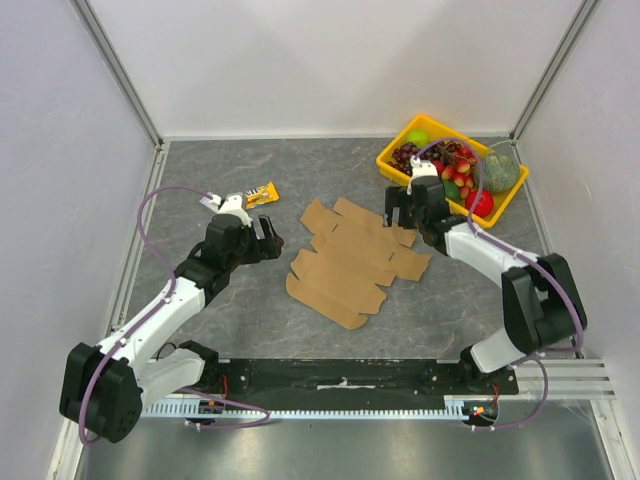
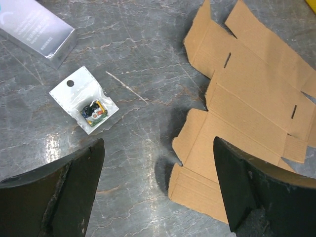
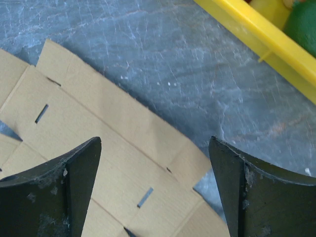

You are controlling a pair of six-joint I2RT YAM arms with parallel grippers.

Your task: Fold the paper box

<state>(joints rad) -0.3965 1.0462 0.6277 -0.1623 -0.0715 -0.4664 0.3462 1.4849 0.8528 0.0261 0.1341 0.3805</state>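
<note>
1. Underneath everything, a grey marbled tabletop fills the floor of a white-walled enclosure.
2. Two white and black arms reach in from the near edge: the left arm stretches toward the middle, and the right arm bends in from the right.
3. Lying flat and unfolded at the centre of the table is the paper box, a plain brown corrugated cardboard die-cut sheet with creased flaps and small slots.
4. At the far right stands a yellow rectangular plastic tray holding fruit, apart from the sheet.
5. The left gripper sits just beside the sheet's left side with its jaws spread wide and nothing between them. In its wrist view one finger overlaps a near flap of the paper box.
6. The right gripper hangs at the sheet's far right edge, its jaws likewise wide apart and empty. Its wrist view looks down on the cardboard and the tray's rim.
7. A silver rectangular carton lies left of the sheet.
8. A small clear plastic bag with a colourful item inside lies near that carton.
9. A small yellow packet lies beyond the left gripper.
</note>
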